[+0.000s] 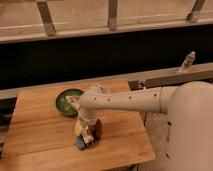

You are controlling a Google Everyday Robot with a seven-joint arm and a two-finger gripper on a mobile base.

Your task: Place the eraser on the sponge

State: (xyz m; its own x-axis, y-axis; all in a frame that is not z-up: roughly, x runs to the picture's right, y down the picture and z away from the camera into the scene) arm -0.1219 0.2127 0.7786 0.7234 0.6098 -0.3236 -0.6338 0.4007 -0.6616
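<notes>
Eraser [88,135], lower centre, tilted over sponge [80,145] under gripper [84,131]; grip state I cannot tell. Left tilted, it may slide off.

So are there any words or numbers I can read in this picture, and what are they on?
No text here can be read.
Long flat white-and-orange eraser: only coloured patches, too blurred to read.
Small clear bottle on the far ledge: any label is too small to read.
Green round plate, light-blue soft sponge, wooden table: no writing shows.
The gripper hangs low at the eraser, just above the sponge.
</notes>
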